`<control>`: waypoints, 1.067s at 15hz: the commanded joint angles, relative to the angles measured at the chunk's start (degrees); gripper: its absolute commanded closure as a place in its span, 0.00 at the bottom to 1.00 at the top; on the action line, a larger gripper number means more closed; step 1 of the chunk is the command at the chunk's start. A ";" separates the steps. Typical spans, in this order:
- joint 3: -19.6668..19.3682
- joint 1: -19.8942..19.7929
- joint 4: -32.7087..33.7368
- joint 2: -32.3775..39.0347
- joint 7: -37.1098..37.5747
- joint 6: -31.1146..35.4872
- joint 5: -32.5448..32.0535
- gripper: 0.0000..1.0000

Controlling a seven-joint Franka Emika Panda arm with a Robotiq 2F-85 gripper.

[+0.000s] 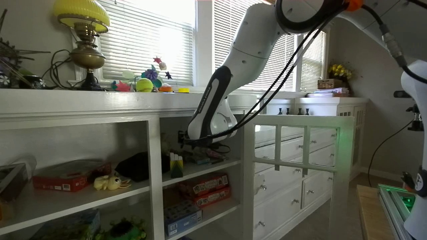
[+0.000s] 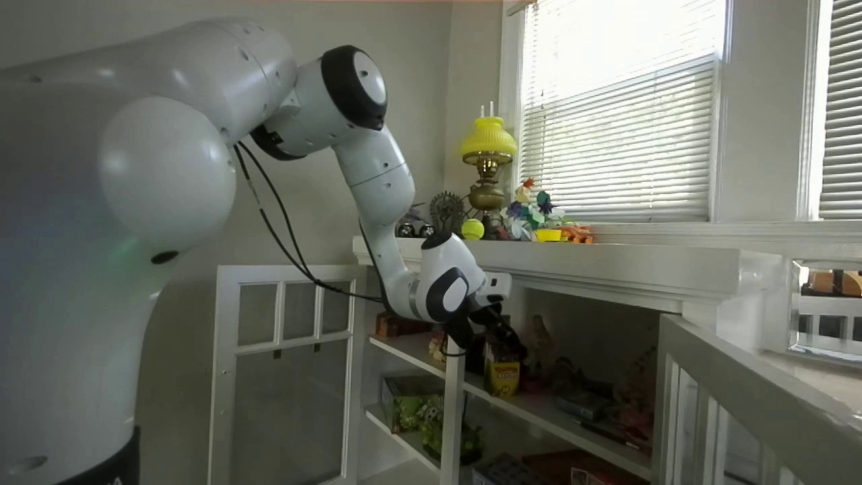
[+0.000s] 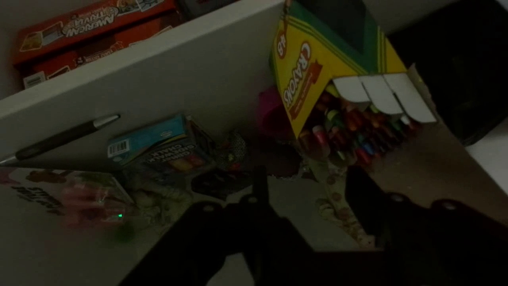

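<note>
Wrist view: showing, rather darkly, the gripper [image 3: 307, 174] near the open mouth of the crayon box [image 3: 303, 75].
Gripper: fingers spread apart, with nothing visibly held between; touching the box or not, impossible to tell.
Crayon box: standing upright on the shelf [image 1: 203, 172], below the gripper in both exterior views.
White flaps [image 3: 391, 95]: already raised, therefore judged as a finished step.
Cabinet door [image 1: 293, 165]: swung open also, giving free access.
Grip: not yet made, neither on box nor on crayons [image 3: 352, 120]; judged as an early stage.
Crayons: packed closely inside the box, in many colours, with tips visible.
Chalk box [image 3: 158, 145]: resting on the same shelf, with contents hidden.
Pink cup [image 3: 270, 99]: just beside the crayon box, too dark inside for judging the contents.
Red game boxes [image 3: 95, 29]: stacked on the lower shelf [image 1: 217, 215], contents hidden.
</note>
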 commanded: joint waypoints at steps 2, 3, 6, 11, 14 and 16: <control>4.33 -4.59 2.15 -0.49 -0.61 -1.66 -2.54 0.59; 4.97 -5.08 2.21 -0.49 -0.63 -1.69 -2.70 0.62; 6.79 -6.54 2.66 -0.45 -0.87 -2.27 -3.24 0.65; 8.78 -8.06 3.11 -0.28 -1.35 -3.22 -3.10 0.68; 9.29 -8.64 3.08 -0.32 -1.62 -3.28 -3.01 0.76; 9.50 -8.95 3.02 -0.29 -1.75 -3.27 -2.94 0.81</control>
